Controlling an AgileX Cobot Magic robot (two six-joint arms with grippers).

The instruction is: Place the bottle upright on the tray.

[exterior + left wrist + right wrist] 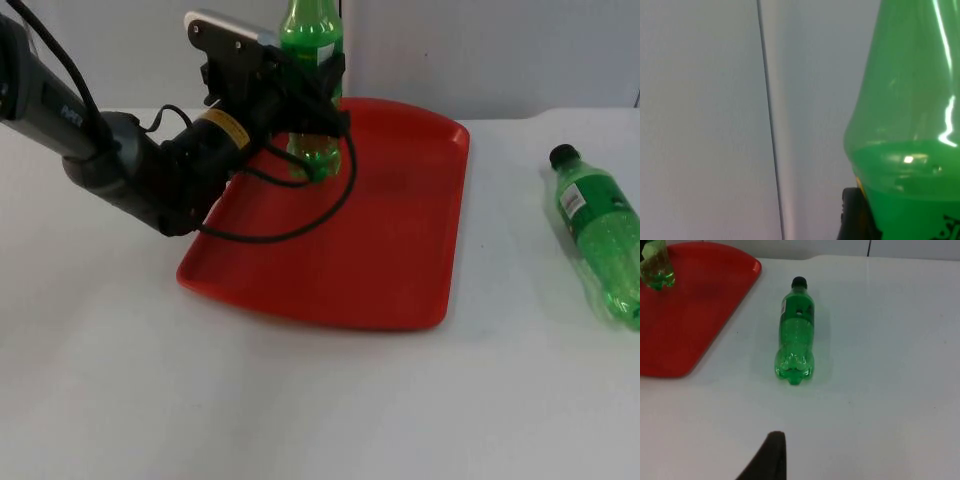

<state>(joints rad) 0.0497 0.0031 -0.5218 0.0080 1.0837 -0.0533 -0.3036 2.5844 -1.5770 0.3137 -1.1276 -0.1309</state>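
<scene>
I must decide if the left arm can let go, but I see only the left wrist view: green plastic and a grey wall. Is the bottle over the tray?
Observer: Yes. The left gripper holds the bottle upright over the far part of the red tray.
Operator: Does its base touch the tray?
Observer: It is at the tray surface; I cannot tell contact for sure.
Operator: Anything else nearby?
Observer: A second bottle lies on its side on the white table, beside the tray.

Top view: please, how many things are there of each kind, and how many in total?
Green bottles: 2, one upright in the left gripper over the tray, one lying on the table.
Red trays: 1.
Total: 3.
</scene>
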